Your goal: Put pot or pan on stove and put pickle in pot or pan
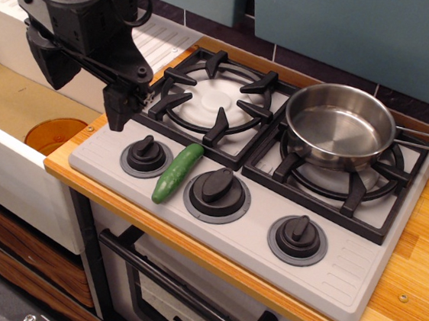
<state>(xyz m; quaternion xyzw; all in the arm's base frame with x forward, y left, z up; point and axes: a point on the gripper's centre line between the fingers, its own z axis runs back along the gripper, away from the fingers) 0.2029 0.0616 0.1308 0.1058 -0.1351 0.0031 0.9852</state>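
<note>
The pan (339, 125) sits upright on the right-hand grate (335, 177) of the stove (355, 279), its shiny bowl empty and its thin wire handle (424, 141) running off to the right, roughly level with the rim; the left-hand grate (219, 103) is bare over its white burner disc. The pickle (177, 173) lies flat on the grey front panel of the stove, between the left knob (147, 156) and the middle knob (217, 193) and just beside both; its long axis runs diagonally, the near end pointing down-left toward the front edge of the panel and the far end pointing up-right toward the front bar of the left grate; it is well apart from the pan. The third knob (297, 238) stands further right, below the pan. The gripper (120, 111) hangs over the left edge of the stove, just left of the left grate and above-left of the left knob, apart from the pickle; it holds nothing, and two dark fingers show, spread well apart, so the jaws are parted. To the far left, in the sink (21, 102), an orange round object (54, 134) lies low beside the wooden counter (420, 251).
</note>
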